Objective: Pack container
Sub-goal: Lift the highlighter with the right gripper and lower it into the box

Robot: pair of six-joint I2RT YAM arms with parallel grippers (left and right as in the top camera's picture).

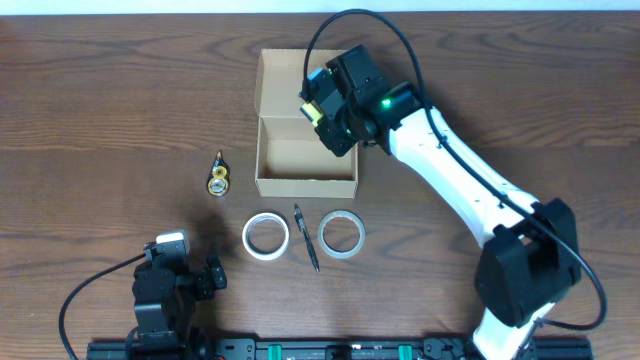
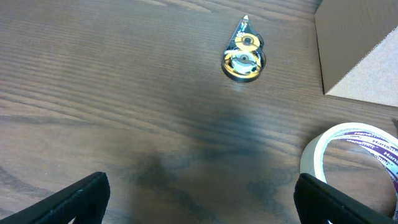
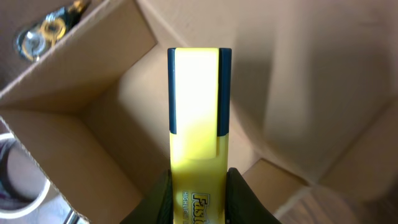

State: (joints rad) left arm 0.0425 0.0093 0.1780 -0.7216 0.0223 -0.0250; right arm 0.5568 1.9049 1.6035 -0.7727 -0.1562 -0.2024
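The container point(image 1: 300, 160) is an open tan cardboard box at the table's middle back, its lid flap point(image 1: 283, 82) folded away behind it. My right gripper point(image 1: 328, 122) hovers over the box's right back corner, shut on a yellow highlighter point(image 1: 312, 108). In the right wrist view the highlighter point(image 3: 194, 112) points down into the box's inside point(image 3: 93, 143), with its body pinched between my fingers point(image 3: 163, 199). My left gripper point(image 1: 213, 276) rests low at the front left, open and holding nothing. The left wrist view shows its fingers point(image 2: 78, 200) wide apart over bare wood.
Two tape rolls point(image 1: 265, 237) point(image 1: 341, 233) lie in front of the box with a black pen point(image 1: 306, 238) between them. A small correction-tape dispenser point(image 1: 218, 178) lies left of the box. In the left wrist view, the dispenser point(image 2: 244, 53), a box corner point(image 2: 360, 50) and one tape roll point(image 2: 354, 155) show.
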